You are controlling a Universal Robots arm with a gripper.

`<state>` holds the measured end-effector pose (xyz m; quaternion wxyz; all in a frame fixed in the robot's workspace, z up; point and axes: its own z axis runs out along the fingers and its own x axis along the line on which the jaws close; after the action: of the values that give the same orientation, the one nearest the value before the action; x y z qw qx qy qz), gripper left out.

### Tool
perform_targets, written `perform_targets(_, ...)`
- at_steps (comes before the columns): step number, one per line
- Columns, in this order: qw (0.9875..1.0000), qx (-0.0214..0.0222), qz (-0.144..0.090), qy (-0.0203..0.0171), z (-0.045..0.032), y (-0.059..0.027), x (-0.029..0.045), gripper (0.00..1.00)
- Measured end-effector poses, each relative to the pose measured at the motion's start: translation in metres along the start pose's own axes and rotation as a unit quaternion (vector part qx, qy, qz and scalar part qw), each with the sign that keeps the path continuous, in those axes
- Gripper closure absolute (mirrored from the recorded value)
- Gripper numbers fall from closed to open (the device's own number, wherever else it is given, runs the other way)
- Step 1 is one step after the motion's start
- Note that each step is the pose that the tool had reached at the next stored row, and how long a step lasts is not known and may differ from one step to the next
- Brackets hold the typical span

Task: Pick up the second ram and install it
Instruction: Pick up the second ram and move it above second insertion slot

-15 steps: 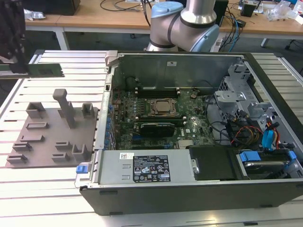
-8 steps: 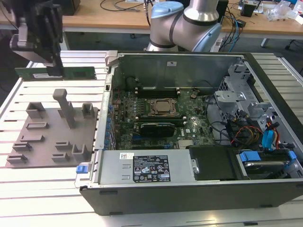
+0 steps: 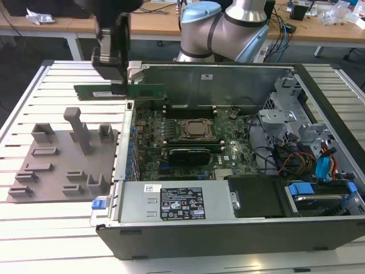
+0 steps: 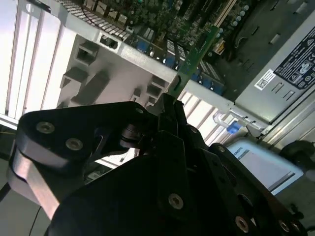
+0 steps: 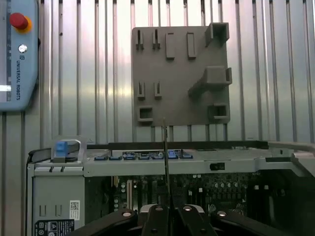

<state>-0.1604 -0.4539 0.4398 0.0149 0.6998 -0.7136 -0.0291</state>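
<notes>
Plainly the pincer (image 4: 170,101) is clamped on the second ram (image 4: 197,51), holding it level and edge-down in the air above the computer case's (image 3: 228,242) side wall, partly over the case and partly outside it. Below, inside the case, lie the motherboard (image 3: 228,154) and its memory slots (image 3: 188,108). Beyond that wall, the grey holder plate (image 3: 63,165) rests on the bench (image 3: 57,240). By the look of it, the carry is in hand and seating is not yet done. That calls for lining the stick up with a free slot.

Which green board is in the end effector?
The second ram, the thin stick clamped in the end effector; the motherboard lies flat in the case.
</notes>
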Motion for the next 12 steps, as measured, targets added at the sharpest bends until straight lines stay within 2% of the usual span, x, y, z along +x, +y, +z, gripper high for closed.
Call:
perform_targets(1,1.0,-0.0005,0.0,0.0,0.0001,-0.0047,-0.0002,0.86)
perform_targets(3,1.0,-0.0025,0.0,-0.0001,0.0024,-0.0232,-0.0024,0.86)
perform_targets(4,1.0,-0.0031,0.0,-0.0005,0.0037,-0.0291,-0.0032,0.86)
perform_targets(6,1.0,-0.0044,0.001,-0.0019,0.007,-0.0414,-0.005,0.86)
perform_targets(7,1.0,-0.0047,0.003,-0.004,0.0086,-0.0463,-0.0057,0.86)
perform_targets(9,0.9999,-0.0052,0.006,-0.0094,0.0118,-0.0545,-0.0067,0.86)
perform_targets(10,0.9999,-0.0054,0.008,-0.0136,0.0132,-0.058,-0.007,0.86)
perform_targets(11,0.9996,-0.0056,0.01,-0.0251,0.0145,-0.0619,-0.0072,0.86)
perform_targets(12,0.9996,-0.0067,0.014,-0.0254,0.0186,-0.0679,-0.0075,0.86)
